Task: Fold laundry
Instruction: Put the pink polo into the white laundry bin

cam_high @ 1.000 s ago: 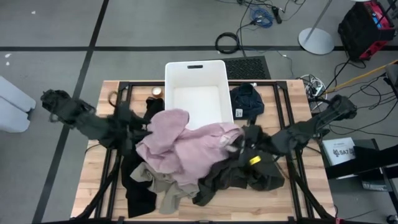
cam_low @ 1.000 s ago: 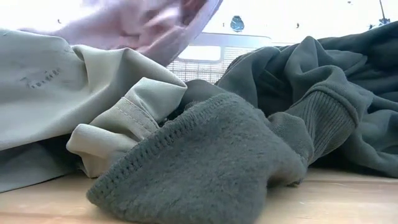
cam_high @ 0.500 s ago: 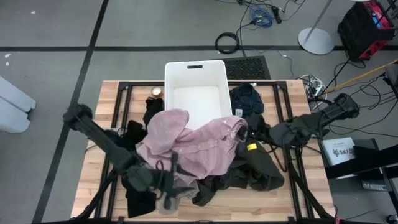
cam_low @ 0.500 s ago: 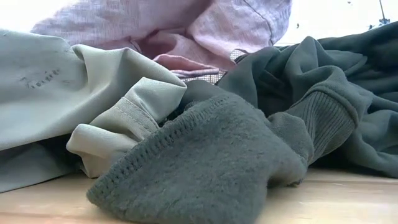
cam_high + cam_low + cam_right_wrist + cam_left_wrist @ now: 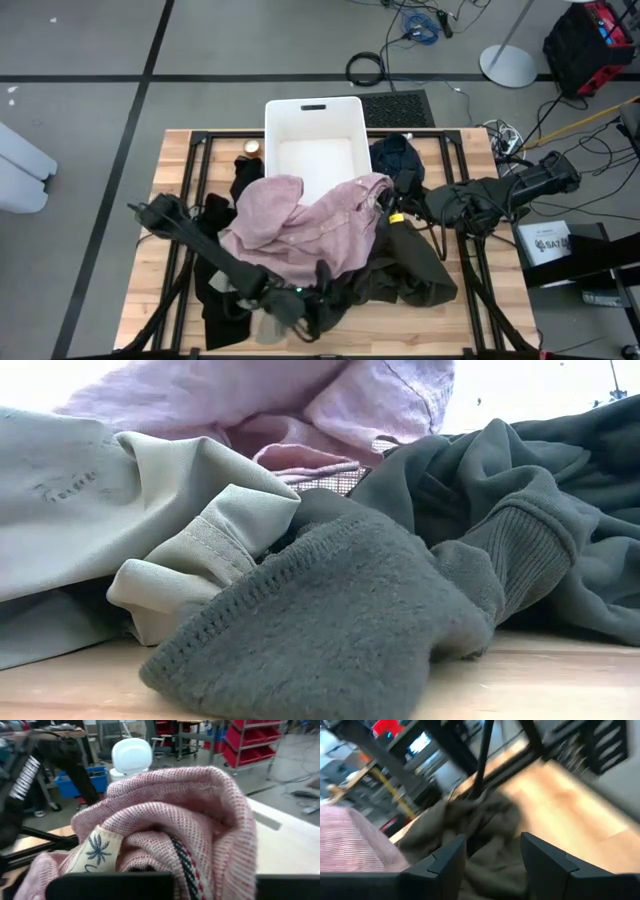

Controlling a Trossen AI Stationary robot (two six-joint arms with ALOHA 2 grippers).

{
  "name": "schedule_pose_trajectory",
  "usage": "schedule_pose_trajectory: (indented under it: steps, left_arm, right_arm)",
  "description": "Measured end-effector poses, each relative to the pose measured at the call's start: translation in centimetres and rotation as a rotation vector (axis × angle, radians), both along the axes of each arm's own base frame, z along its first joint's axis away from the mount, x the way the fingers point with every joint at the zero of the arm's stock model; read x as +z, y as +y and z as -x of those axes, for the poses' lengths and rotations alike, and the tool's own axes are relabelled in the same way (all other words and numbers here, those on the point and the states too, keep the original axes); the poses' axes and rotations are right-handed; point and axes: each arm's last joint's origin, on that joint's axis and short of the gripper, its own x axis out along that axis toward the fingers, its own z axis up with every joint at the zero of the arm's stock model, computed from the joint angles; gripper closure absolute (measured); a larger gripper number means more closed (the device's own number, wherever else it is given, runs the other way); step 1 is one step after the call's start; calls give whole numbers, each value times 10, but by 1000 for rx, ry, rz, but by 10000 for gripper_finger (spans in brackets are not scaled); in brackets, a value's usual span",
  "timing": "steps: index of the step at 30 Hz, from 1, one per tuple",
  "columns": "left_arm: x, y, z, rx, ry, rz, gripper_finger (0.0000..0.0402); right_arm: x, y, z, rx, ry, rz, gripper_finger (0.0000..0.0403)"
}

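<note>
Gripping a fold of the pale pink garment [image 5: 305,225], the right tool [image 5: 392,205] sits pinched shut just beside the near right corner of the white bin [image 5: 314,140], and its wrist view is filled with that pink weave [image 5: 190,810] and a small sewn label [image 5: 95,851]. From the bin, the pink cloth spreads toward the front of the tabletop [image 5: 470,300] over the heap. The left tool [image 5: 318,300] hangs with its fingers [image 5: 445,865] half open and holding nothing, well in front of the bin, over the edge of the dark olive-grey garment [image 5: 410,270]. A beige-tan garment [image 5: 120,530] lies under the pink one, in front of the bin and to its left, with black cloth [image 5: 222,305] beside it. A navy blue garment [image 5: 398,160] rests against the bin's right wall. The bin itself holds nothing that shows. Beyond the wooden tabletop is a grey floor [image 5: 100,50] with dark tape lines, coiled cables [image 5: 366,68] and a red and black case [image 5: 590,40].
</note>
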Motion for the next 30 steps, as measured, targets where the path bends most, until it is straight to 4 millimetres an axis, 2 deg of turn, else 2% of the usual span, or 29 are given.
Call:
schedule_pose_trajectory:
  steps: [8,12,21,26,30]
  left_arm:
    - [-36,22,-21,260,129,-321,204]
    - [-43,27,-25,327,139,-356,204]
    - [-67,39,-31,305,258,-416,204]
    - [-68,48,-35,329,259,-394,205]
    - [-67,55,-38,385,244,-399,233]
  right_arm:
    - [0,1,-1,38,-21,-69,403]
    - [0,1,-1,39,-23,-76,403]
    - [-3,0,0,38,6,-67,403]
    - [-5,0,0,38,24,-61,403]
    - [-6,1,0,50,33,-82,403]
